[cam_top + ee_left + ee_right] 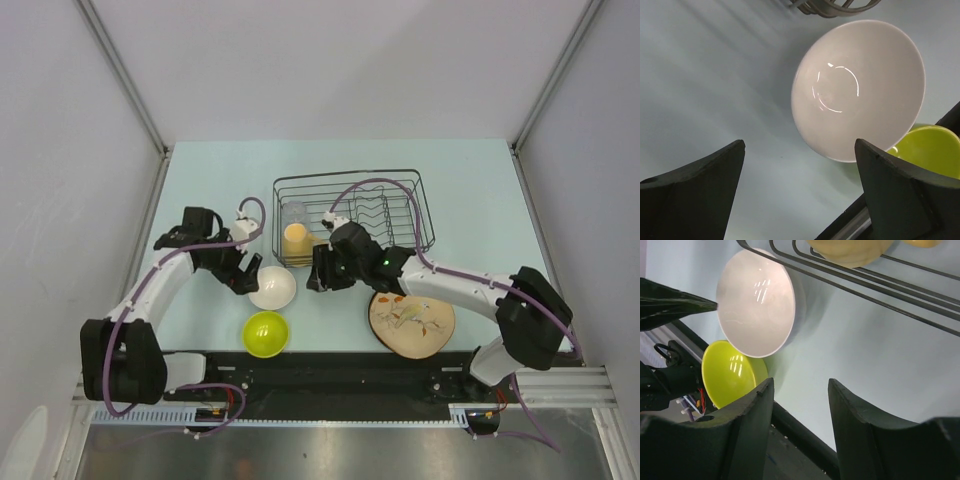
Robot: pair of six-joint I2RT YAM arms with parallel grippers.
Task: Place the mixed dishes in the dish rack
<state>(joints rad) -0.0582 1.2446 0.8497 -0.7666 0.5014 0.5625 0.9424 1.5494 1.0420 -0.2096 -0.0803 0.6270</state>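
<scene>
Black fingers of left end effector (800, 150) standing wide apart, gripping nothing, hovering over pale blue counter (715, 75). Small glossy white bowl (860, 90) sitting upright just ahead, offset toward finger on side of lime-green bowl (932, 150). Step in hand looking like rim pinch: aiming one finger inside, one outside, avoiding green neighbour. Right end effector (800, 382) hanging half-spread, empty, beside black wire dish rack (300, 179).

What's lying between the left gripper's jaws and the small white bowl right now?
Nothing. In the left wrist view, only bare table separates the open left gripper from the small white bowl, which sits just ahead of its jaws.
</scene>
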